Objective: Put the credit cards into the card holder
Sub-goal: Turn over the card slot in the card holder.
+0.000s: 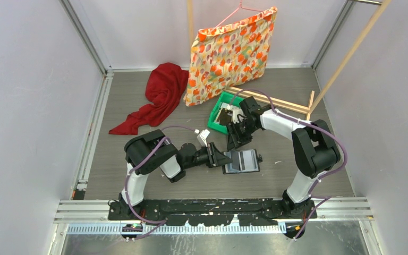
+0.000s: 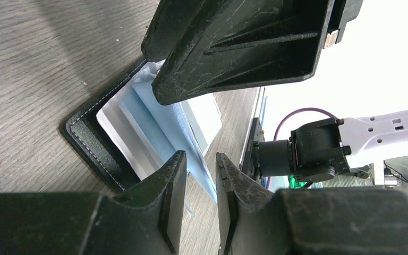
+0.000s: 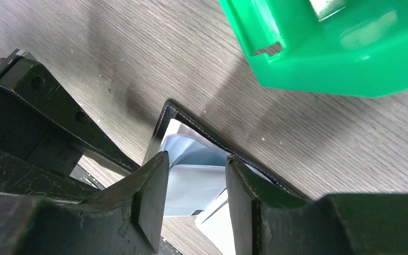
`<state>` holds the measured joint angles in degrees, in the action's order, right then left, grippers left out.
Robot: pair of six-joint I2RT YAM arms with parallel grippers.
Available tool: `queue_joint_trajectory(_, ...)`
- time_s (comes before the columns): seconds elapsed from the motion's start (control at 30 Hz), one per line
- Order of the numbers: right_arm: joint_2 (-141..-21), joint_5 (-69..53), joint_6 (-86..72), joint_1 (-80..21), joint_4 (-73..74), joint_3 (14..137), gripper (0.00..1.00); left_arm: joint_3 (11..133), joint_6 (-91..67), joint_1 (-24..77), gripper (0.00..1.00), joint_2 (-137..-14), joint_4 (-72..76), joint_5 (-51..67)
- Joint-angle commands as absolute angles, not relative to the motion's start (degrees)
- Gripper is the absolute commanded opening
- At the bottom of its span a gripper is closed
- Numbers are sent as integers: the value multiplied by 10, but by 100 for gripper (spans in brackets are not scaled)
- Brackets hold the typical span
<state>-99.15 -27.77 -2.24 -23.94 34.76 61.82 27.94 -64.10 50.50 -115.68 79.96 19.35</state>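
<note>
The card holder lies open on the table, black with greyish-blue pocket pages. My left gripper is at its left edge, jaws a narrow gap apart, with a blue page's edge reaching between the fingers, not clamped. My right gripper hovers over the holder's far edge, open, with a page showing between its fingers. The holder's stitched black rim shows below it. Credit cards lie in the green tray. I cannot tell whether the pale pockets hold cards.
The green tray stands just beyond the holder. A red cloth lies at the back left. A floral bag hangs on a hanger at the back. A wooden rack stands at the back right.
</note>
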Motion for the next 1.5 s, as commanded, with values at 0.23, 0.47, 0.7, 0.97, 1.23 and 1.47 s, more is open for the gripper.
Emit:
queue_joint_trajectory(0.23,-955,-262,-3,-224,364,638,44,283,-627,504,34,-1153,820,194)
queue_joint_trajectory(0.47,-945,-262,28,-213,383,639,43,280,-623,504,37,-1146,820,192)
queue_joint_trajectory(0.7,-937,-280,53,-192,405,637,43,288,-625,504,34,-1153,819,194)
queue_joint_trajectory(0.97,-946,-284,61,-187,412,639,43,290,-617,512,35,-1139,817,201)
queue_joint_trajectory(1.23,-948,-287,62,-187,412,639,43,301,-567,538,39,-1074,703,166)
queue_joint_trajectory(1.47,-953,-288,62,-187,412,639,43,300,-512,553,41,-992,594,113)
